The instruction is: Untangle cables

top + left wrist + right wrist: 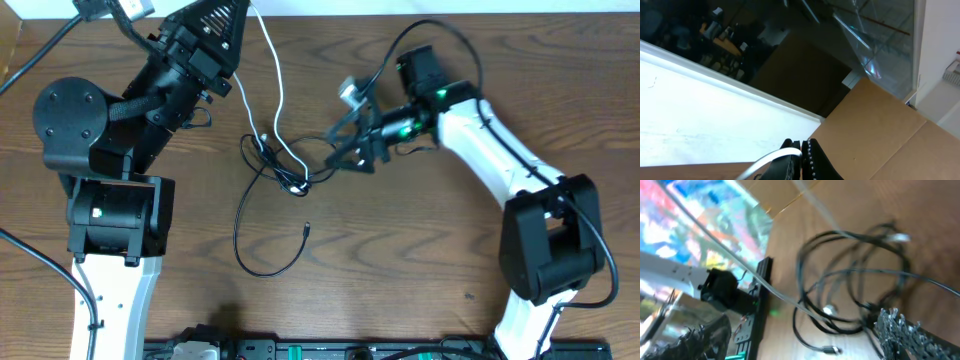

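Observation:
The cables lie tangled at mid-table. Black cables [262, 165] knot there, and one long loop runs down to a loose plug [307, 230]. The white cable [277, 95] runs from the knot up to my left gripper [238, 18], which is raised at the far edge and shut on it. In the left wrist view the jaws [802, 150] pinch the white cable [769, 160]. My right gripper [352, 148] is at the knot's right side, open. In the blurred right wrist view both fingers show, beside the black loops [850, 277] and the white cable [747, 272].
The right wrist camera [350, 92] sits just above the right gripper. Thick black arm wires arc over the right arm [450, 40]. The left arm base [110, 210] stands at the left. A black rail [330, 350] runs along the table's front edge.

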Robot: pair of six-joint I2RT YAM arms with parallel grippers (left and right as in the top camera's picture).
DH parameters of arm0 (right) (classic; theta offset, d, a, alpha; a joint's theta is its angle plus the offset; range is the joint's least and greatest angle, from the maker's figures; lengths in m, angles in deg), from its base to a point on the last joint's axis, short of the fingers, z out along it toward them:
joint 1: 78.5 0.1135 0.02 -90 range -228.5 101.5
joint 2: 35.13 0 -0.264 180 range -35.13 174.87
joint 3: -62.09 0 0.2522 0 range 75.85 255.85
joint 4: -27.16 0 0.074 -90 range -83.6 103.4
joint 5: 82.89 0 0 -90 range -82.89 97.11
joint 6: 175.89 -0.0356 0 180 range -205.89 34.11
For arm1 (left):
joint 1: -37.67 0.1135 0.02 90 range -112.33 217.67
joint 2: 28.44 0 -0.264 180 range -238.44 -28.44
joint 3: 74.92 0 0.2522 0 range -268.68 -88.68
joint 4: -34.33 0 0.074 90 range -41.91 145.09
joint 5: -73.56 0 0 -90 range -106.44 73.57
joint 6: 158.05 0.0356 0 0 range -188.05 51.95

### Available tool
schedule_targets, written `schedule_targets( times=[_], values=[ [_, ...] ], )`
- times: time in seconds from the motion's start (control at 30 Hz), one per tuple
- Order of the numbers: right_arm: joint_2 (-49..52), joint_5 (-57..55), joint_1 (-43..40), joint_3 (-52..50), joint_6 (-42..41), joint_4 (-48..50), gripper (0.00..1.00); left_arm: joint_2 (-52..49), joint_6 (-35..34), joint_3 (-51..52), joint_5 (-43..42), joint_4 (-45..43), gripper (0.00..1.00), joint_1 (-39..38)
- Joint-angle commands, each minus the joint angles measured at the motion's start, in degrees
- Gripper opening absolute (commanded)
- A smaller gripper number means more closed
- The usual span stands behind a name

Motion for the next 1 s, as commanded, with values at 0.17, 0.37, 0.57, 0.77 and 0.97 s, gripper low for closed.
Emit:
schedule_targets(
  times=[0.17,0.37,0.57,0.77,0.97],
  values=[
    [-1.25,-6.84,7.48,0.2,0.5,4.81,0.83,0.61,1.22,-1.36,0.24,-0.11,0.07,0.15],
    [-1.27,-20.68,10.14,0.2,-13.9,14.51,0.51,0.61,1.25,-1.33,0.17,1.2,0.07,0.15],
    [-2.51,-42.27,6.16,0.2,-35.26,17.86,0.01,0.61,1.27,-1.33,0.24,2.05,0.08,0.15],
    [-5.31,-78.97,1.09,0.2,-49.03,10.08,0.01,0.72,1.25,-1.33,0.24,2.05,0.07,0.15],
    [-6.36,-93.04,0.39,0.2,-49.05,5.53,0.01,0.74,1.25,-1.33,0.26,2.03,0.07,0.15]
  ],
)
